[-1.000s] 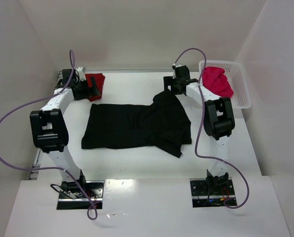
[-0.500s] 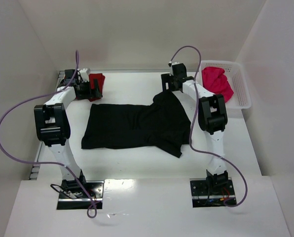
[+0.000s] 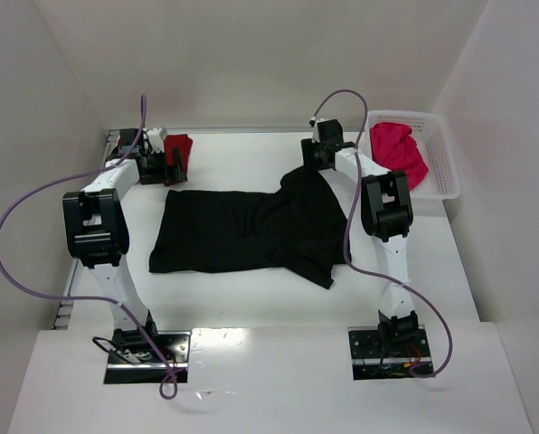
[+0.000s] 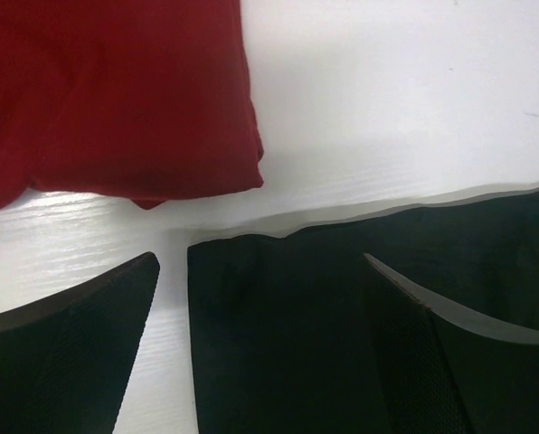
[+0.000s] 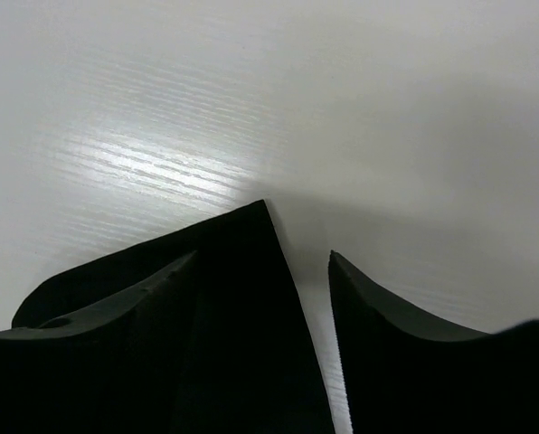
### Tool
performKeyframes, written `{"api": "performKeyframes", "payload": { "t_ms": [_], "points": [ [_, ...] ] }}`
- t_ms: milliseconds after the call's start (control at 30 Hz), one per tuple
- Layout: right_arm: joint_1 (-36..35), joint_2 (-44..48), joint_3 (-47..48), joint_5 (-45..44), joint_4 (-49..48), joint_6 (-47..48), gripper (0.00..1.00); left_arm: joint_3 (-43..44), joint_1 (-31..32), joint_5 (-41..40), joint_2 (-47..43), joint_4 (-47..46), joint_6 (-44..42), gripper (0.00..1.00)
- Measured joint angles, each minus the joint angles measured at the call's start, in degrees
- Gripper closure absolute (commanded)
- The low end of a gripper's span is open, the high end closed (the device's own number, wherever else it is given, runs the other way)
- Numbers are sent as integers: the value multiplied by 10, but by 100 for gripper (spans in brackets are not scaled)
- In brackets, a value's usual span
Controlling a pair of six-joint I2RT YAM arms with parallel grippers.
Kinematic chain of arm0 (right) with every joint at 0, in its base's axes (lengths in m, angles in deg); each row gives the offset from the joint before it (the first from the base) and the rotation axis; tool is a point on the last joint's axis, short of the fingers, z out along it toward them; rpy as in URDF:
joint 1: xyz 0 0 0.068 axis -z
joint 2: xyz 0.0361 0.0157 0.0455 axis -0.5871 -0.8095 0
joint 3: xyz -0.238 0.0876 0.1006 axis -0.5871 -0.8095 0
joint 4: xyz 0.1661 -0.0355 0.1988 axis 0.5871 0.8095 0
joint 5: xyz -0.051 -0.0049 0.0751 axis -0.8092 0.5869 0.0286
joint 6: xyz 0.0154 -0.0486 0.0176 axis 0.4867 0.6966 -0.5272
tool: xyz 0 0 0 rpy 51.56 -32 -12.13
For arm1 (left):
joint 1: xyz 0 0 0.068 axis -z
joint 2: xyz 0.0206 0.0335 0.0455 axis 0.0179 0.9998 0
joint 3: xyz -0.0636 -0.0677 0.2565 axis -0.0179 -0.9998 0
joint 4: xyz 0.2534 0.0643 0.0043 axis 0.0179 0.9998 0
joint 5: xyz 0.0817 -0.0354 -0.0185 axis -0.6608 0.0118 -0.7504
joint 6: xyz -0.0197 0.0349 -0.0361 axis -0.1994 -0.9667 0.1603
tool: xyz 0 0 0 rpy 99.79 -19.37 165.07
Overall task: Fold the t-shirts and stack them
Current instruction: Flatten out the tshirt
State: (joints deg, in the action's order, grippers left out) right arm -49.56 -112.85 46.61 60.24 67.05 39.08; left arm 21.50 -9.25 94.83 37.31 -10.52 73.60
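The black t-shirt point(image 3: 251, 231) lies spread flat in the middle of the table, its right part folded over. My left gripper point(image 3: 167, 170) is open over its far left corner; in the left wrist view the black cloth point(image 4: 278, 344) lies between the fingers point(image 4: 61, 362), gripper point(image 4: 260, 262). My right gripper point(image 3: 317, 161) is closing on the far right corner point(image 5: 242, 325), gripper point(image 5: 263, 258). The dark red t-shirt point(image 3: 177, 147) lies folded at the far left, also in the left wrist view point(image 4: 116, 90). The pink-red t-shirt point(image 3: 398, 149) is bunched in the basket.
The white mesh basket point(image 3: 441, 158) stands at the far right by the right wall. White walls close the table at the back and both sides. The arm bases and purple cables sit along the near edge.
Both arms have shifted their elbows and brought the grippers to the black shirt's far corners. The shirts have not moved.
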Motion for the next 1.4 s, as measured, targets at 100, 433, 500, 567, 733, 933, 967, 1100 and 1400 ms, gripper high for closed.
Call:
{"api": "performKeyframes", "payload": {
  "t_ms": [100,433,500,567,733,933,967,1100,1400],
  "points": [
    [0,-14,14,8,2,-2,39,-1,0,-16,0,5,0,3],
    [0,-26,33,18,5,-6,70,-45,0,-51,-24,40,3,5],
    [0,-28,36,19,7,-6,80,-52,0,-51,-27,44,3,5],
    [0,-30,39,19,7,-7,84,-61,0,-50,-30,48,3,5],
    [0,-30,40,20,7,-9,93,-64,0,-49,-30,54,3,6],
    [0,-30,41,32,8,-11,97,-54,0,-50,-9,45,7,13],
    [0,-30,41,33,7,-11,98,-50,0,-51,-3,43,9,14],
    [0,-30,41,34,8,-11,99,-37,0,-53,19,33,21,26],
    [0,-22,28,35,5,-13,99,-12,0,-51,44,11,43,56]
  ]
}}
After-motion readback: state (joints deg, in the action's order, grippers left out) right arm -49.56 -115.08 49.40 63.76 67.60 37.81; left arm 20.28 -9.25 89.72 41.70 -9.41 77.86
